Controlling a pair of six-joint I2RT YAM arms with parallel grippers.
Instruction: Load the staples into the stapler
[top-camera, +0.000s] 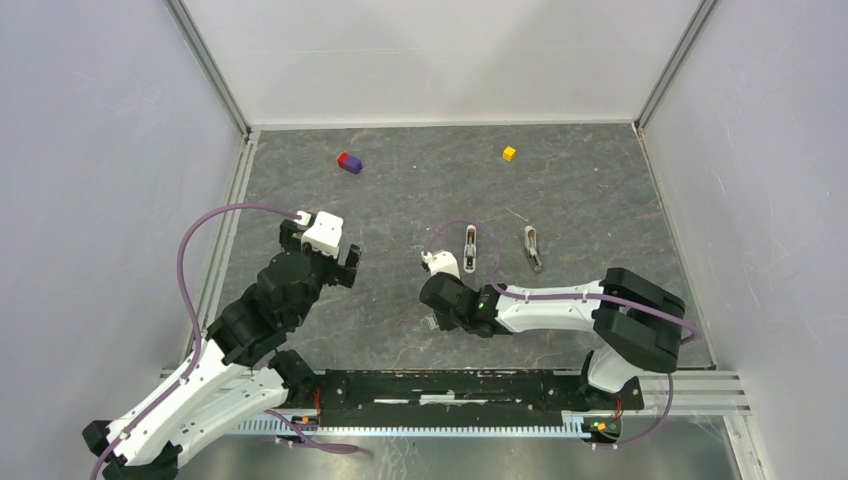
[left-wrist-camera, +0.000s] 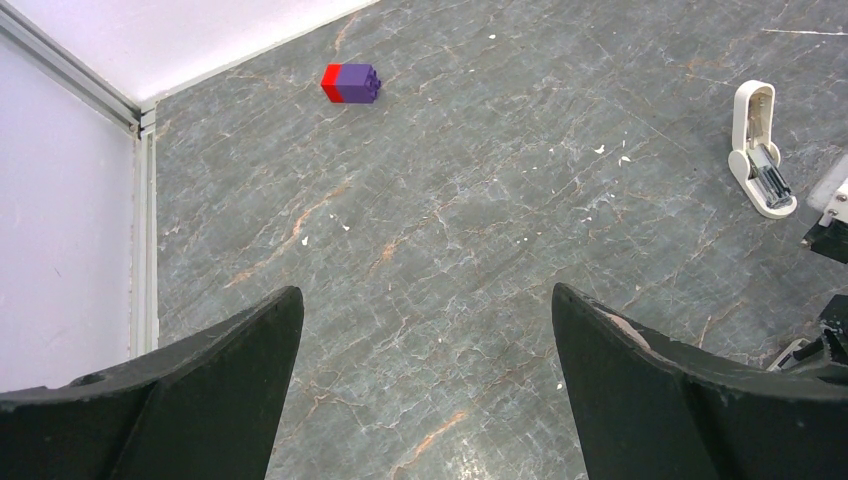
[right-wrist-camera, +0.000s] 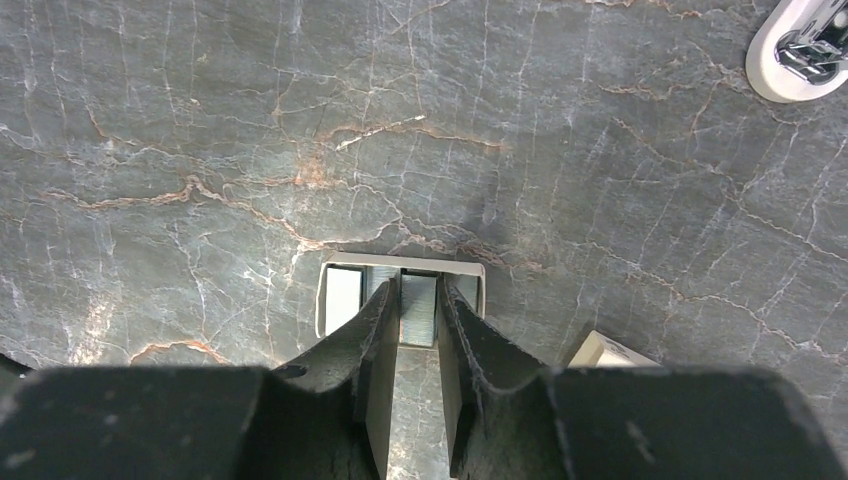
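Observation:
The white mini stapler (top-camera: 470, 247) lies open on the dark stone table, its grey metal inside facing up. It also shows in the left wrist view (left-wrist-camera: 760, 150) and at the top right corner of the right wrist view (right-wrist-camera: 800, 45). My right gripper (right-wrist-camera: 418, 290) points down into a small cream staple box (right-wrist-camera: 400, 264). Its fingers stand close on both sides of a grey staple strip (right-wrist-camera: 418, 312) that lies in the box. In the top view the right gripper (top-camera: 432, 318) is below and left of the stapler. My left gripper (left-wrist-camera: 428, 300) is wide open and empty above bare table.
A darker stapler-like piece (top-camera: 533, 248) lies to the right of the stapler. A red and purple cube (top-camera: 349, 162) and a yellow cube (top-camera: 509, 153) sit at the back. A cream piece (right-wrist-camera: 610, 352) lies by the right fingers. White walls enclose the table.

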